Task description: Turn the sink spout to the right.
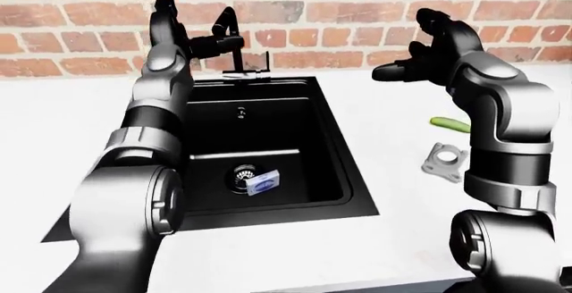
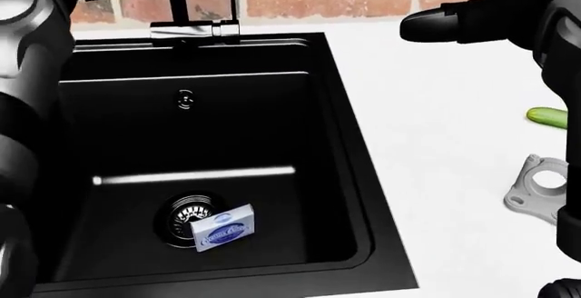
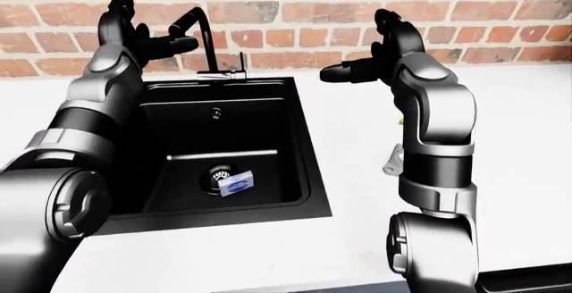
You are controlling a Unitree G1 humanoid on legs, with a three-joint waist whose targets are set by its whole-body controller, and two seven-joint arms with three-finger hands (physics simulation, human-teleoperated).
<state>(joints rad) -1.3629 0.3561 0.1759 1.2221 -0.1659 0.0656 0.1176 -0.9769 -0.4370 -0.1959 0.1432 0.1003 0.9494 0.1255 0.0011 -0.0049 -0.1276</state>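
Left hand (image 3: 134,38) at spout (image 3: 192,18) arch, fingers spread, grasping nothing; right hand (image 3: 380,65) released, well apart, right of sink (image 1: 344,179).

Open counter (image 1: 375,125) (cucumber (image 1: 450,124) and grey bracket aside)

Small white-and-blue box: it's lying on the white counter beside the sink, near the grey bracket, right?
No. The small box lies inside the black sink, against the drain, as the head view shows. The grey bracket is on the counter.
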